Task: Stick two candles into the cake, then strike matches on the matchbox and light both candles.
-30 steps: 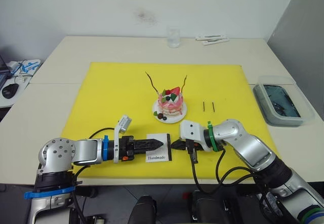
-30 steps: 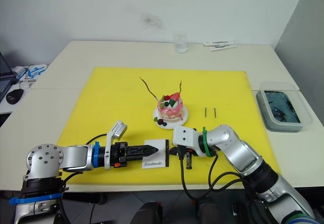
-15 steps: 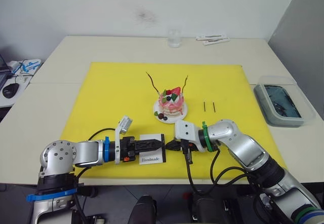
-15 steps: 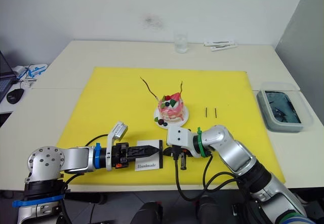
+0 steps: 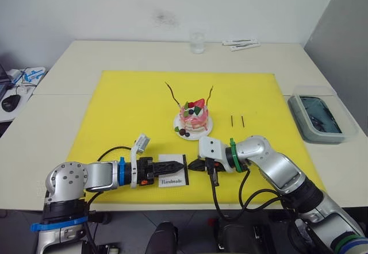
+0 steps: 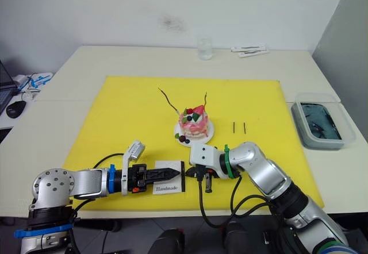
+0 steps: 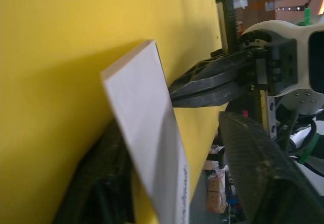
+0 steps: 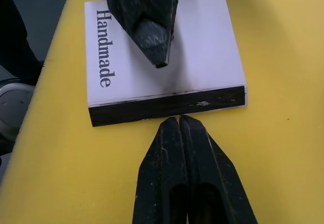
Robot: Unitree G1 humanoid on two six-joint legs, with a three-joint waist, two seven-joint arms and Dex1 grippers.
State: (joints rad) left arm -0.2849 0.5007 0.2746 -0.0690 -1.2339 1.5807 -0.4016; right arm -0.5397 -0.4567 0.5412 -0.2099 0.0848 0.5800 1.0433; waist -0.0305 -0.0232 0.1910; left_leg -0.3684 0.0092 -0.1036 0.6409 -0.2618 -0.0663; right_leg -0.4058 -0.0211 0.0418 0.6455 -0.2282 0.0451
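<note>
Left eye view: lying flat on the yellow mat (image 5: 132,107), near its front edge and in front of the cake (image 5: 194,119), the matchbox (image 5: 173,177). Reaching in over the matchbox from its left, the left gripper (image 5: 179,164), one finger above the box. Pointing at the matchbox's black-strip edge from its right, the right gripper (image 5: 191,165), tips together. Standing up from the cake, both candles (image 5: 172,93), leaning outward. Lying side by side on the mat to the right of the cake, well apart from the matchbox, the two matches (image 5: 237,120).

Right eye view: sitting on its small white plate behind the matchbox, the cake. Standing far behind the cake on the table (image 6: 259,64), a clear glass (image 6: 204,48). Resting off the mat, well right of the cake, a grey tray (image 6: 319,125).

Left wrist view: closing on the matchbox with its two black fingers (image 7: 253,168) still apart, the left gripper, with the box flat on the mat. Meeting the far edge of the matchbox, the right gripper's closed tips.

Right wrist view: pressing closed, fingertips (image 8: 174,125) together with nothing between them, the right gripper, just touching the black strip of the matchbox. Lying over the white "Handmade" face, the left gripper's upper finger.
</note>
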